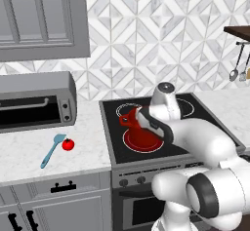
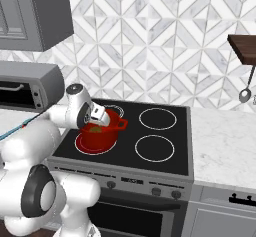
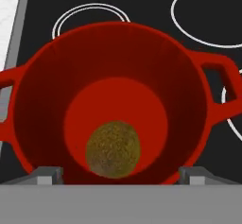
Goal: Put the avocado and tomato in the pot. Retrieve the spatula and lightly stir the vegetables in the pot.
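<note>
The red pot [image 3: 108,29] stands on the stove's front left burner, seen also as the pot [image 1: 141,140] and the pot [image 2: 102,140]. The brownish-olive avocado [image 3: 113,148] lies on the pot's floor, free of the fingers, and the avocado [image 2: 95,129] sits below the rim. My gripper [image 3: 120,175] hangs open just above the pot's mouth, its fingertips [image 3: 47,175] spread wide on either side of the avocado; the same gripper [image 2: 98,122] points down into the pot. The red tomato [image 1: 68,144] rests on the left counter, beside the light-blue spatula [image 1: 51,150].
A toaster oven [image 1: 34,103] sits at the back of the left counter, seen also as the toaster oven [image 2: 25,88]. Grey utensils [image 1: 235,73] hang under a wooden shelf at the right. The stove [image 2: 155,131] has other bare burners.
</note>
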You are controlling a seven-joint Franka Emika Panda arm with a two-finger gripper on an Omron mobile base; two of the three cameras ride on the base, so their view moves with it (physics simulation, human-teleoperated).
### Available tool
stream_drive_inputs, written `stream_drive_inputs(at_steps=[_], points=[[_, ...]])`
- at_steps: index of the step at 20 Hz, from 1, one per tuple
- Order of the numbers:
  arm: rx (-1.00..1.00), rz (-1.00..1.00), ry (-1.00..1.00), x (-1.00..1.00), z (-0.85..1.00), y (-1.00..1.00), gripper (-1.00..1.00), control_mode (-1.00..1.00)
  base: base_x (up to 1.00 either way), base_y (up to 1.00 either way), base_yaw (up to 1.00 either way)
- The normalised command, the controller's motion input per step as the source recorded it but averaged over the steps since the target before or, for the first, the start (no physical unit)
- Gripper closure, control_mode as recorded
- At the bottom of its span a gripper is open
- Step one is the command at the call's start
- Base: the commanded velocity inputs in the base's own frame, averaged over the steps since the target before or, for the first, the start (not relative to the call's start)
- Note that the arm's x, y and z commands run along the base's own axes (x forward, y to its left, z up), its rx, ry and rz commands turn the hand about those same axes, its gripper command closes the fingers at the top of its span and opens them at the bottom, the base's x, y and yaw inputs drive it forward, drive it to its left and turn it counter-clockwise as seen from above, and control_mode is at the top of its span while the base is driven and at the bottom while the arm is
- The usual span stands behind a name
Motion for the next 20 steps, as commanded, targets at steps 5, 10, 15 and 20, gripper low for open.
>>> stream_drive_inputs(at_steps=[5, 10, 15, 20], points=[[0.0, 0.0, -0.03, -0.31, 0.46, 0.01, -1.0, -1.0, 0.0, 0.0, 0.0], [0.0, 0.0, -0.14, -0.96, 0.54, 0.35, -1.0, -1.0, 0.0, 0.0, 0.0], [-0.03, 0.08, -0.02, -1.0, 0.2, 0.9, -1.0, -1.0, 0.0, 0.0, 0.0], [-0.08, 0.15, 0.02, -0.53, 0.03, 1.0, -1.0, -1.0, 0.0, 0.0, 0.0]])
